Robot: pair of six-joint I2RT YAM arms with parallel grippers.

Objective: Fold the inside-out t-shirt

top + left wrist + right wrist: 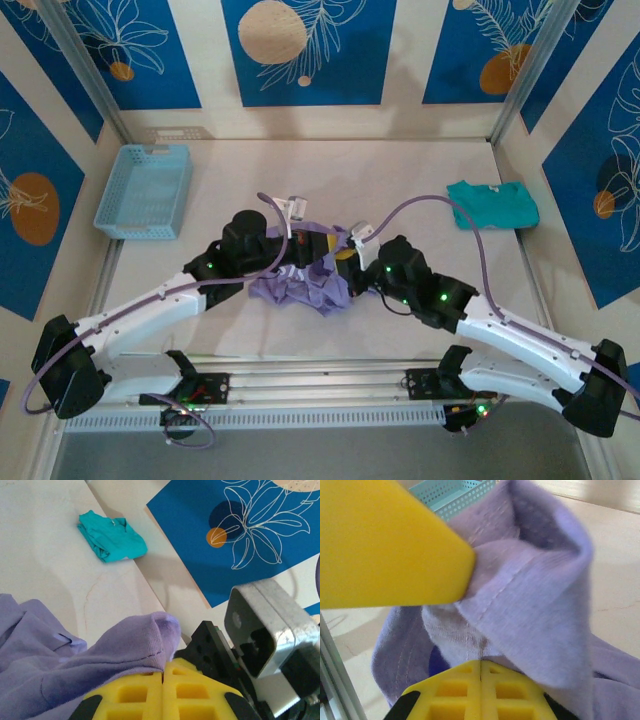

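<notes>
The lavender-purple t-shirt [298, 287] lies crumpled in a heap at the table's near middle, between the two arms. My left gripper [328, 243] is shut on a raised fold of it; in the left wrist view its yellow fingers [163, 666] meet on the purple cloth [125, 645]. My right gripper [350, 260] is right beside it, also shut on the shirt. In the right wrist view its fingers [480, 663] pinch a seamed edge of the fabric [535, 605], and the left gripper's yellow finger [385, 545] presses close from above left.
A light blue basket [145, 190] stands at the back left. A small folded teal-green shirt [492, 204] lies at the back right, also seen in the left wrist view [111, 536]. Patterned blue walls enclose the table [350, 180].
</notes>
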